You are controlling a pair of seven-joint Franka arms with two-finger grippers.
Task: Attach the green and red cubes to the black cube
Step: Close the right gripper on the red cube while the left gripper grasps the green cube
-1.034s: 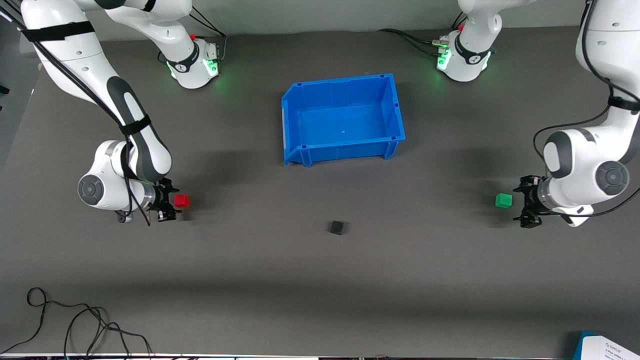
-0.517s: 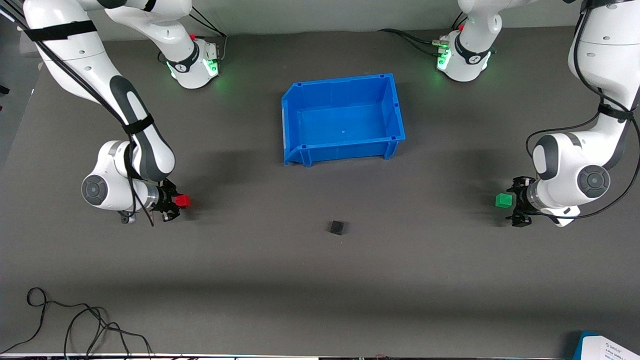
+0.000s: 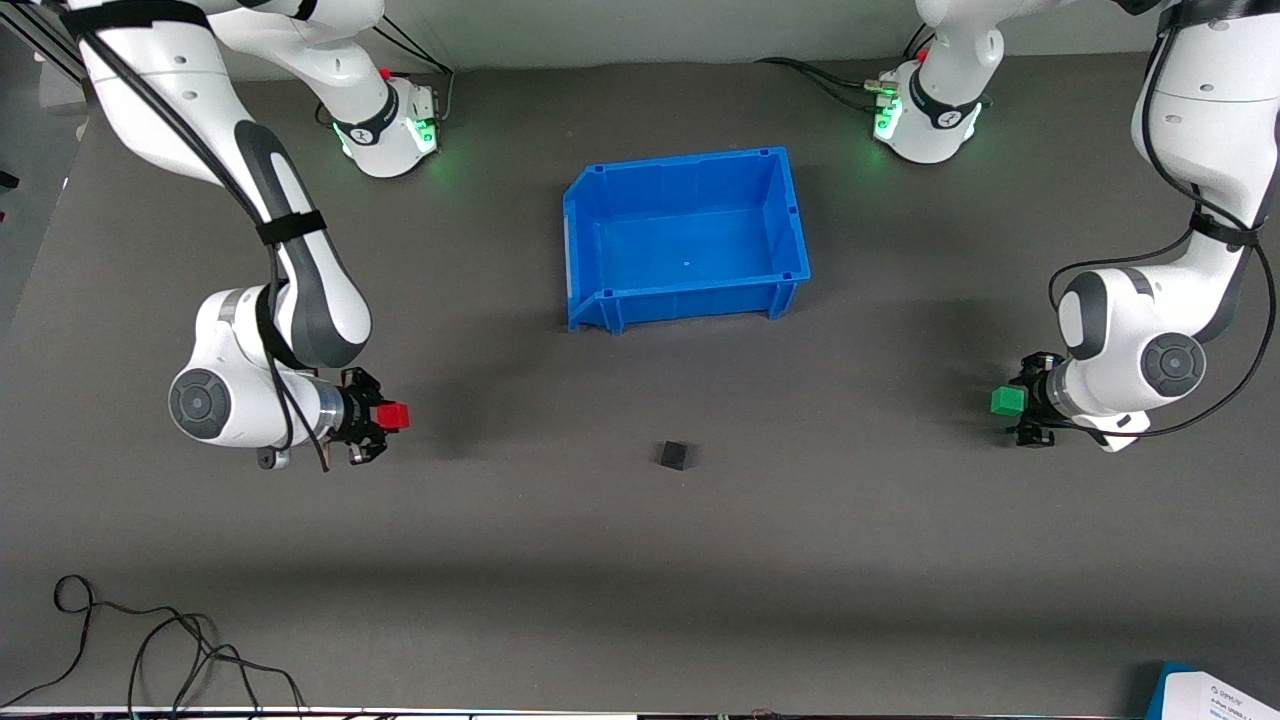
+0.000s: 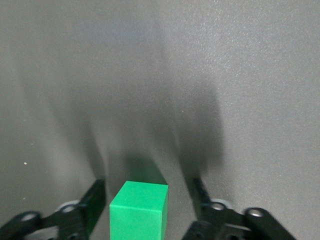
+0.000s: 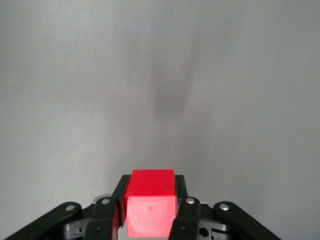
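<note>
My right gripper (image 3: 385,416) is shut on the red cube (image 3: 394,416) and holds it well above the table at the right arm's end. In the right wrist view the red cube (image 5: 150,200) sits clamped between the fingers (image 5: 182,210). My left gripper (image 3: 1018,402) is open around the green cube (image 3: 1008,401), which rests on the table at the left arm's end. In the left wrist view the green cube (image 4: 139,210) stands between the fingers (image 4: 94,202) with a gap on each side. The black cube (image 3: 675,455) lies alone on the table between the two grippers.
A blue bin (image 3: 590,245), open and empty, stands farther from the front camera than the black cube. Black cables (image 3: 150,645) lie near the table's front edge at the right arm's end. A white and blue box corner (image 3: 1215,695) shows at the front edge by the left arm's end.
My right gripper closed on the red cube and carried it a little toward the black cube. My left gripper slid up to the green cube, which now sits between its fingers.
</note>
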